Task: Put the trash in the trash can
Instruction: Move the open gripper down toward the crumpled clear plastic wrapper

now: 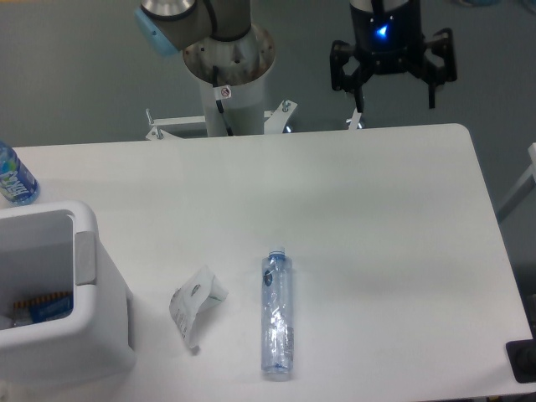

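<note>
A crumpled white wrapper (197,303) with dark print lies on the white table, left of centre near the front. Just right of it a long clear crinkled bottle (277,314) lies flat, its bluish cap pointing away from the front edge. The white boxy trash can (85,260) stands at the front left corner, its opening facing up, with a blue and a brownish item inside. My gripper (394,90) hangs high above the table's far edge, right of centre, open with nothing between its black fingers, far from both pieces of trash.
A blue-labelled water bottle (13,176) stands at the left edge behind the trash can. The arm's white base column (228,84) rises behind the far edge. A dark object (523,360) sits at the front right corner.
</note>
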Controlling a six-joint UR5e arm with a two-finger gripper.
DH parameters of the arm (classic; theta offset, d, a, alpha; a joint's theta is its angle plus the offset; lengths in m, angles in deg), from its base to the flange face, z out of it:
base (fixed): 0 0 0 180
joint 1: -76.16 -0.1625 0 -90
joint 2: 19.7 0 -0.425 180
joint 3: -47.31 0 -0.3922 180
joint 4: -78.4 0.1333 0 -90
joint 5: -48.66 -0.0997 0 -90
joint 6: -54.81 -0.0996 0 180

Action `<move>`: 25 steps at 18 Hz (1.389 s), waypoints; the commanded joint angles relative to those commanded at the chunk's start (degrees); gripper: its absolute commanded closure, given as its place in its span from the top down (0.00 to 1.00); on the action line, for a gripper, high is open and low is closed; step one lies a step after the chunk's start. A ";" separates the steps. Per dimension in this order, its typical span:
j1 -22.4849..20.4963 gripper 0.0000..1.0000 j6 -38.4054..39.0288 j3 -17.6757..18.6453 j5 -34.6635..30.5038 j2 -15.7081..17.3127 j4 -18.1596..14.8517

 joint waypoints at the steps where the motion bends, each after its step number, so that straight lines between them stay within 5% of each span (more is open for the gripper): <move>1: 0.00 1.00 0.00 0.00 0.09 0.00 0.09; 12: 2.45 1.00 0.88 6.85 0.88 1.76 2.10; 19: 9.04 1.00 11.59 16.77 2.37 2.11 13.79; 25: 11.86 1.00 12.22 22.84 18.80 1.76 13.53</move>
